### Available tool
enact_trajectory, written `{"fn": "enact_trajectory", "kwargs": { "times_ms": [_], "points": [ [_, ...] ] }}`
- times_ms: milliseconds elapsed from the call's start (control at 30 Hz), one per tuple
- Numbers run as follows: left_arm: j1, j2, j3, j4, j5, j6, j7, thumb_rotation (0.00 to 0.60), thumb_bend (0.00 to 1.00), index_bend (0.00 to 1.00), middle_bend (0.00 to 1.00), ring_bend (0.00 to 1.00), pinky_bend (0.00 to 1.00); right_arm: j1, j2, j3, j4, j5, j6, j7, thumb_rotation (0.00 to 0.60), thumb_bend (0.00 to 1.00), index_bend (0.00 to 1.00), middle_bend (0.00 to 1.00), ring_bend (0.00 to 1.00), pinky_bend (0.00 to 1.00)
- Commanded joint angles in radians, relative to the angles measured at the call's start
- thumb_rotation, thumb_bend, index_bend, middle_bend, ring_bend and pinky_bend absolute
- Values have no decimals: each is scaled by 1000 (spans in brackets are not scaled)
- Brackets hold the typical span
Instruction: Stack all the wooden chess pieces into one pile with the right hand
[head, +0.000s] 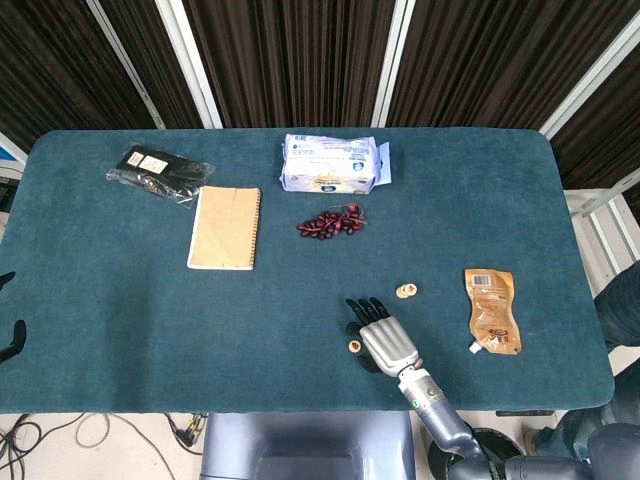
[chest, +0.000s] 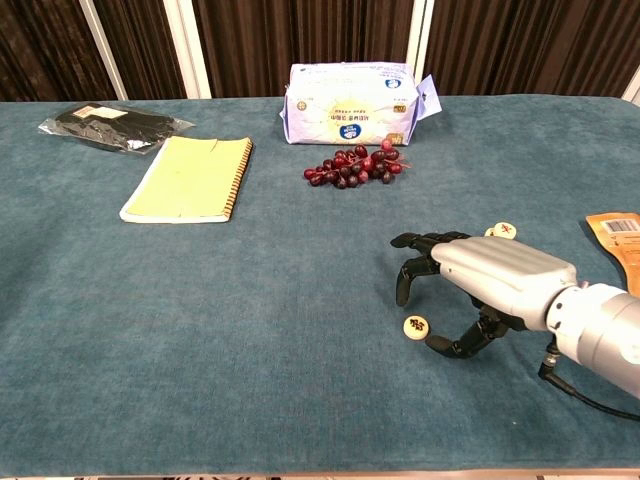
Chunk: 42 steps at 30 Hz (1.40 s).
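Note:
A single round wooden chess piece (head: 353, 347) (chest: 416, 326) lies flat on the teal table near the front edge. A small stack of chess pieces (head: 405, 291) (chest: 501, 232) stands farther back and to the right. My right hand (head: 383, 337) (chest: 470, 280) hovers just right of the single piece, fingers spread and curved over it, thumb low beside it, holding nothing. Only the dark fingertips of my left hand (head: 8, 338) show at the left edge of the head view; the chest view does not show it.
A bunch of dark red grapes (head: 331, 222), a white-blue tissue pack (head: 331, 163), a spiral notebook (head: 226, 227) and a black packet (head: 155, 172) lie toward the back. An orange pouch (head: 492, 310) lies at the right.

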<state>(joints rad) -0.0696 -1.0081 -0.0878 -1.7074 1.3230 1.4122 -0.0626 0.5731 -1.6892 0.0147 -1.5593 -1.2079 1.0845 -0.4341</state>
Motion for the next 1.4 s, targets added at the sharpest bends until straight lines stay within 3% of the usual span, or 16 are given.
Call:
{"fn": "enact_trajectory", "kwargs": {
  "times_ms": [33,1400],
  "points": [
    [0,0,0,1,0,-1,1,600,488,139,0,0,0,2,-4,6,9,6,-9,2,600,407,402,0,0,0],
    [0,0,0,2,0,-1,-1,600,488,139,0,0,0,-5,-20,41,41,22,-60,9,600,407,484,0,0,0]
  ]
}}
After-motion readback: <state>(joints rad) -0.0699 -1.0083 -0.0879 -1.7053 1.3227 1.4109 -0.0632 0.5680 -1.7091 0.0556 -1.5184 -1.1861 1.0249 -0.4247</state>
